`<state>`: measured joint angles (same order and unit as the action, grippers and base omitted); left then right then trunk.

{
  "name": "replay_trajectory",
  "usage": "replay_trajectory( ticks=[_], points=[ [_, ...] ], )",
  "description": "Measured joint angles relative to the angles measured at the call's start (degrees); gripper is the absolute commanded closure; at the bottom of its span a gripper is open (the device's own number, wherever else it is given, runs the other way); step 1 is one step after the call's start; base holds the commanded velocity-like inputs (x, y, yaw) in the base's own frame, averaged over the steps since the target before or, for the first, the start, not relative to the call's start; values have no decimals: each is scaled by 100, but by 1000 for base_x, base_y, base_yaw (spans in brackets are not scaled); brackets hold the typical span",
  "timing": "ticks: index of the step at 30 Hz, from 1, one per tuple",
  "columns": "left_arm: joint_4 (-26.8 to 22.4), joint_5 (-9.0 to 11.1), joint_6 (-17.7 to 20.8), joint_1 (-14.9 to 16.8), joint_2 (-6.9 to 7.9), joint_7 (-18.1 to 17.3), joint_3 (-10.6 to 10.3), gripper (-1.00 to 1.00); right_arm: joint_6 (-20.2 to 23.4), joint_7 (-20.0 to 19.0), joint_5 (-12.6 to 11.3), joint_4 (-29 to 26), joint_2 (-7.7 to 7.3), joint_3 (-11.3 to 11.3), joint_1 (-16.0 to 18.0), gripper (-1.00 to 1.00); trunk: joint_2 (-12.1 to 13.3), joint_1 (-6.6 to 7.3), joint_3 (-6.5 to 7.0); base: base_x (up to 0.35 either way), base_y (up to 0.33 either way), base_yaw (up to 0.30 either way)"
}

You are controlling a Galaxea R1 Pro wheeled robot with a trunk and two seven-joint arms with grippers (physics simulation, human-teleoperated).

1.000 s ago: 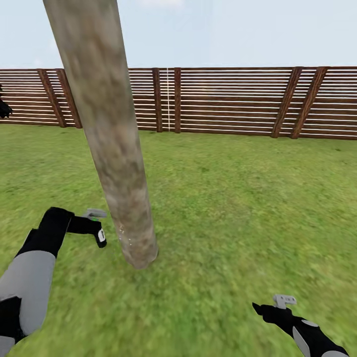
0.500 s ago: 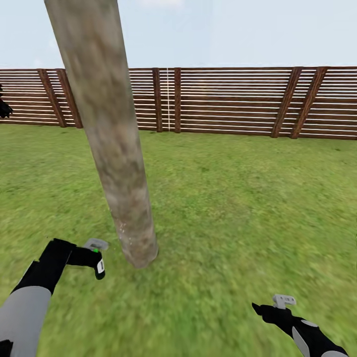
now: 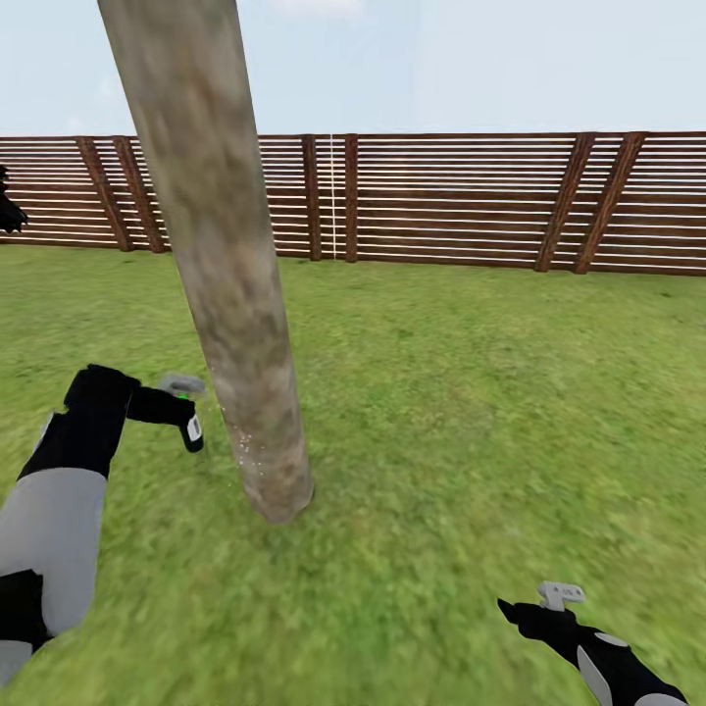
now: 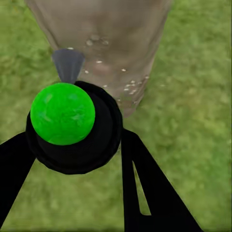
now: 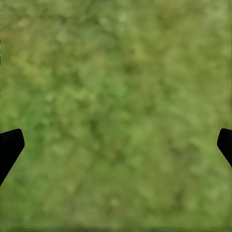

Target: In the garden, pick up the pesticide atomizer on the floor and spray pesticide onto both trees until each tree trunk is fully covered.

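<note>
A thick mottled grey-brown tree trunk [image 3: 230,294] leans up from the lawn just ahead and left of centre. Left of its lower part, my left gripper [image 3: 167,407] is shut on the pesticide atomizer [image 3: 186,417], a dark bottle with a white label, a green spot and a grey trigger head. Its nozzle points at the trunk, a short gap away. Pale specks of pesticide [image 3: 243,443] dot the bark low down. The left wrist view has the atomizer [image 4: 67,121] between the black fingers [image 4: 142,188], with the speckled trunk [image 4: 106,34] behind it. My right gripper [image 3: 520,614] hangs open over grass at the lower right.
A brown slatted fence [image 3: 441,201] closes the far side of the garden lawn [image 3: 471,412]. Dark foliage [image 3: 8,211] pokes in at the left edge. Grass [image 5: 116,116] lies under the right gripper, and open lawn stretches to the trunk's right.
My left arm dipped, then rose with the atomizer, which now sits higher beside the trunk. Specks now show higher on the bark. The right arm has not moved.
</note>
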<state>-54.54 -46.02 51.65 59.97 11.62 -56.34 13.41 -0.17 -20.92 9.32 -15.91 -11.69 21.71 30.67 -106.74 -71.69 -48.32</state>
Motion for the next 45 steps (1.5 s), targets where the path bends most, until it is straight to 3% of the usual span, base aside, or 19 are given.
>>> replay_trajectory(
  ticks=[3, 6, 9, 11, 15, 16, 17, 21, 25, 27, 30, 33, 35, 36, 37, 39, 40, 45],
  points=[
    [477, -138, -81, -509, -23, 26, -81, 100, -1, 0, 0, 5, 0, 0, 0, -100, 1, -1, -1, 0, 0, 0],
    [898, -118, -390, -1038, -49, 61, -59, 100, -1, 0, 0, 9, 6, 0, 0, -100, 0, 0, -1, 0, 0, 0],
    [1464, -131, -663, -1178, -48, 75, -33, 100, -1, 0, 0, 9, 9, -4, 0, -100, 0, 0, -1, 0, 0, 0],
    [1565, -91, -704, -1193, -26, 116, 12, 100, -1, 0, 0, 9, 9, -4, 0, -100, 0, 0, 0, 0, 0, 0],
    [1001, -65, -634, -1086, -3, 97, 17, 100, -1, 0, 0, 9, 9, -6, 0, -100, 0, 0, 1, 0, 0, 0],
    [765, -128, -571, -904, -1, 78, 9, 100, -1, 0, 1, 9, 9, -3, 0, -100, 0, 0, 0, 0, 0, 0],
    [638, -66, -485, -555, -1, 71, -2, 100, -1, 0, 0, 9, 9, -2, 0, -100, -1, 1, 2, 0, 0, 0],
    [563, -120, -90, 25, 41, 69, -49, 100, -1, 0, 0, 9, 9, -2, 0, -100, 0, 0, 2, 0, 0, 0],
    [557, -124, -146, 16, 7, 98, -90, 100, -1, 0, 0, 9, 9, 0, 0, -100, 0, 0, 0, 0, 0, 0],
    [572, -139, -401, -328, 5, 145, -110, 100, -1, 0, 0, 9, 9, -1, 0, -100, 0, 0, -1, 0, 0, 0],
    [681, -78, -839, -892, -28, 553, -83, 100, -1, 0, 0, 9, 9, -3, 0, -100, 0, 0, -1, 0, 0, 0],
    [899, -10, -939, -1289, -219, 770, -44, 100, -1, 0, 0, 9, 9, -4, 0, -100, 0, 0, -1, 0, 0, 0],
    [940, 185, -1026, -1402, -289, 1093, -30, 100, -1, 0, 0, 9, 9, -4, 0, -100, 0, 0, 0, 0, 0, 0],
    [1088, 538, -1045, -1437, -341, 1568, -25, 100, -1, 0, 0, 9, 9, -4, 0, -100, 0, 0, 0, 0, 0, 0],
    [1252, 768, -1060, -1446, -356, 1870, -27, 100, -1, 0, 0, 9, 9, -5, 0, -100, 0, 0, 0, 0, 0, 0],
    [1499, 1212, -1074, -1452, -360, 2261, -30, 100, -1, 0, 0, 9, 9, -4, 0, -100, 0, 0, 0, 0, 0, 0],
    [1560, 1333, -1076, -1453, -361, 2351, -30, 100, -1, 0, 0, 9, 9, -3, 0, -100, 0, 0, 0, -25, 0, 0],
    [1606, 1529, -1059, -1454, -369, 2417, -30, 100, 0, 0, 0, 9, 9, -2, 0, -100, 0, 0, 0, -196, -146, 34]
  ],
)
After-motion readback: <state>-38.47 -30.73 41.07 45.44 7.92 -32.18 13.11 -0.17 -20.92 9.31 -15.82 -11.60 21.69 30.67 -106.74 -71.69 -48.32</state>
